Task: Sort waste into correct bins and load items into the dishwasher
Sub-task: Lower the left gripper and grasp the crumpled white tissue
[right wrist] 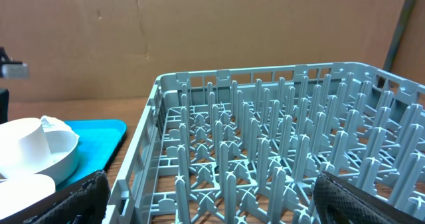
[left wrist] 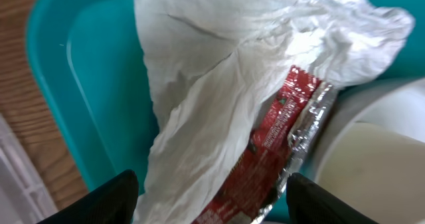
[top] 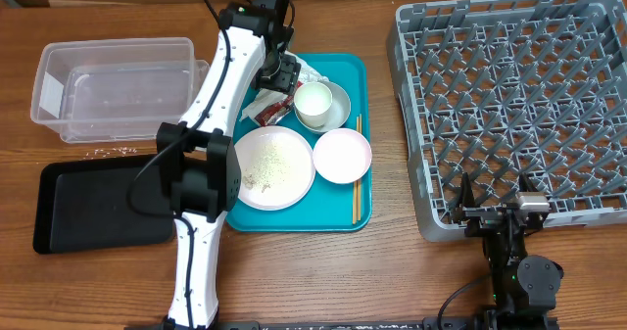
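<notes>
My left gripper is open at the teal tray's back left. In the left wrist view its fingers straddle the crumpled white napkin and the red wrapper lying under it. The napkin and wrapper lie beside the white cup, which stands in the grey bowl. The plate carries rice bits. The pink-white bowl and chopsticks lie to its right. My right gripper is open and empty at the front edge of the dish rack, whose pegs fill the right wrist view.
The teal serving tray holds the dishes. The clear tub stands at the back left, the black tray in front of it. Loose rice bits lie on the table between them.
</notes>
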